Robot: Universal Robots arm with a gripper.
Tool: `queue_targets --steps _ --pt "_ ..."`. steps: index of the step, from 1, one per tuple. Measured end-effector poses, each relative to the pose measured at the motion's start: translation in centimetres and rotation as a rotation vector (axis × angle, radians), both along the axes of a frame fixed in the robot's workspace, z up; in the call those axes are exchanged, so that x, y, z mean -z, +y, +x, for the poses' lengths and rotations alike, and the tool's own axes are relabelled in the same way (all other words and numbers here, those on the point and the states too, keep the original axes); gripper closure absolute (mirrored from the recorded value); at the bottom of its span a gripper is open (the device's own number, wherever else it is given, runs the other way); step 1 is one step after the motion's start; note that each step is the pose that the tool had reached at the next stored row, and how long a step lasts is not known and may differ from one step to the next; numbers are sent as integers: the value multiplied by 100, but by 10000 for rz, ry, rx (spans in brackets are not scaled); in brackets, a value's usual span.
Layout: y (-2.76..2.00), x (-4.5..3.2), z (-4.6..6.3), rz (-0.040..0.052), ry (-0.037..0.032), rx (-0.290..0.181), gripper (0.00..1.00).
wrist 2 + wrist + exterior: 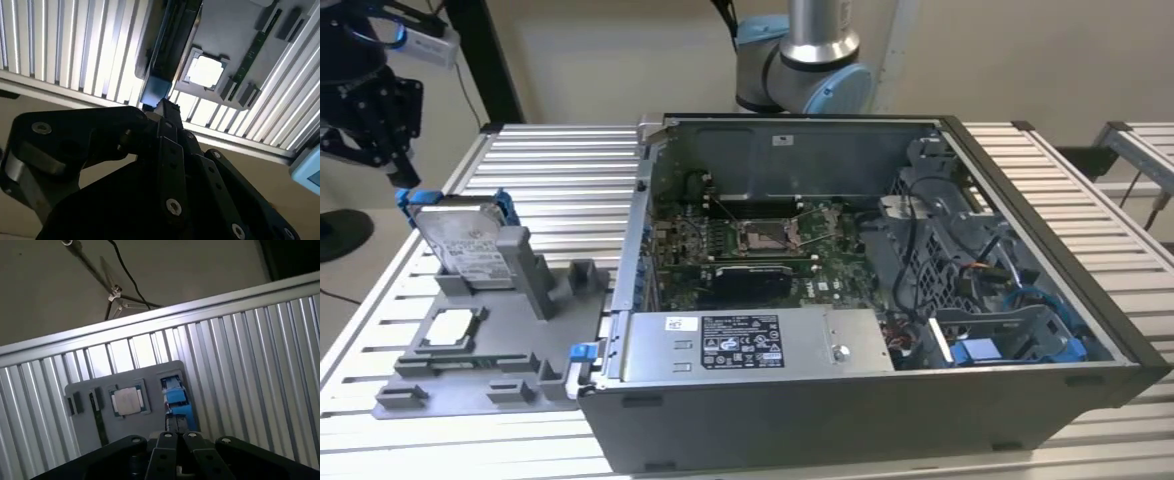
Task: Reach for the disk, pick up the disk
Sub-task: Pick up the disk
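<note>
The disk (464, 245), silver-grey with a white label and a blue bracket, stands tilted on its edge in a grey holder (520, 350) at the exterior view's left. My black gripper (408, 185) comes down from the upper left towards the disk's top corner. In both wrist views the fingers meet just by the blue bracket. The second wrist view shows the disk (156, 90) edge-on just beyond the gripper (162, 106). In the first wrist view the disk's blue end (176, 397) sits just beyond the gripper (175, 426). The fingers look shut just above the bracket, and the disk rests in the holder.
A small square silver chip (454, 328) lies in the holder beside the disk. An open computer case (854, 250) stands close on the exterior view's right, with a labelled grey box (747, 345) along its front. The slatted metal table (547, 170) runs underneath; the arm's base (807, 60) is behind the case.
</note>
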State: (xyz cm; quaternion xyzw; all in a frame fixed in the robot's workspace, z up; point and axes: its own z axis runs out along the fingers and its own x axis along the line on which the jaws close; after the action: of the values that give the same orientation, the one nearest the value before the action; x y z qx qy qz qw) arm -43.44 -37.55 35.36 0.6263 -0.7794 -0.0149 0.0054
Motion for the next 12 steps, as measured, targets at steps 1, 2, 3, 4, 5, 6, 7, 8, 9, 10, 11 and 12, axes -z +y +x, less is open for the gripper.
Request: queue_targets --steps 1,2,3,4,5,6,7,8,9,10,11,12 --pt "0 0 0 -1 -28 -191 100" --pt "0 0 0 -1 -54 -366 100" --pt "0 1 0 -2 -80 -545 100" --pt "0 0 0 -3 -102 -711 100" --pt "0 0 0 -3 -125 -892 100" --pt "0 1 0 -3 -145 -1066 100" --pt "0 1 0 -2 -157 -1225 100" --pt "0 1 0 -1 -162 -1357 100" --pt "0 1 0 -1 -164 -1473 100" --pt "0 1 -1 -2 -163 -1483 100" --pt "0 1 -1 -1 -163 -1485 100" --pt "0 1 -1 -2 -162 -1485 100"
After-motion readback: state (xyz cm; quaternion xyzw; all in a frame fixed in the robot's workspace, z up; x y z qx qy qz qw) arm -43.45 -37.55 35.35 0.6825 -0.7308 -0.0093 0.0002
